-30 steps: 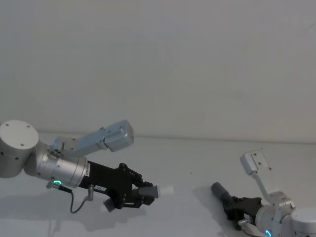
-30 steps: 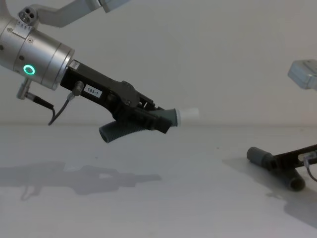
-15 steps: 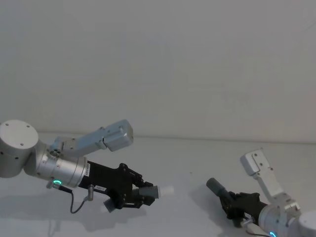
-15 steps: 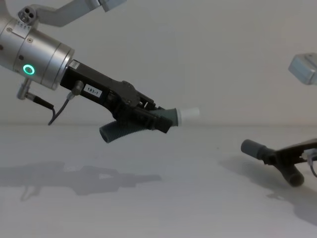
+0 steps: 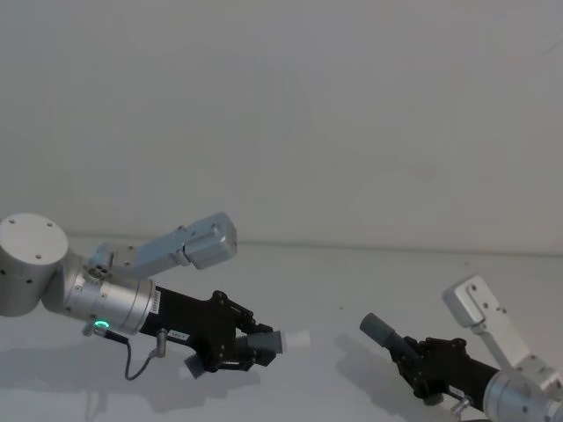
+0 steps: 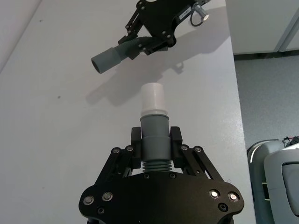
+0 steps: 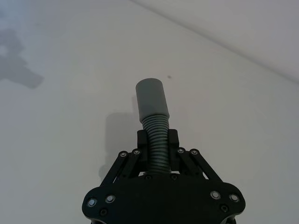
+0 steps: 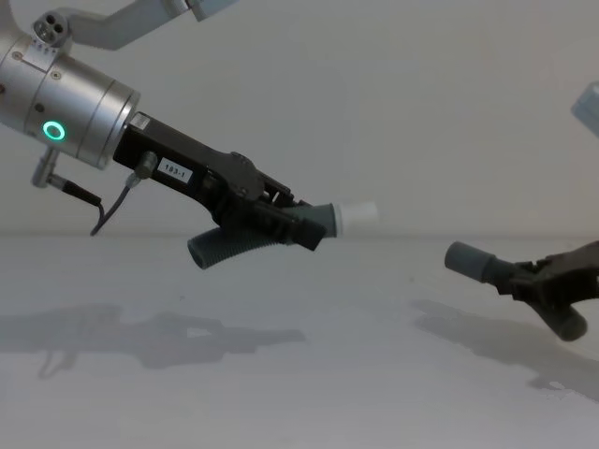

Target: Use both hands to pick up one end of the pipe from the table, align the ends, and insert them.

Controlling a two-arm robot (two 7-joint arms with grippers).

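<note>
Aligning is the step now: the left gripper (image 8: 298,225) clamps the pipe (image 8: 225,249) with the white tip (image 8: 357,216), the right gripper (image 8: 537,279) clamps the one with the cuff (image 8: 465,259), both above the table (image 8: 281,383), well apart. Next, probably: one axis, then push.

Plain pale wall (image 5: 281,114) dead ahead of me, 12 o'clock. Off to one side: grey floor (image 6: 268,102), pale cabinet fronts (image 6: 261,23) meeting it, rounded grey-white machine (image 6: 275,172) standing on it.

bright, even light from above. soft grey shadows lie on the table (image 8: 281,412) under the left gripper (image 8: 301,226) and right gripper (image 8: 526,279). ring light (image 8: 56,131) glows green.
</note>
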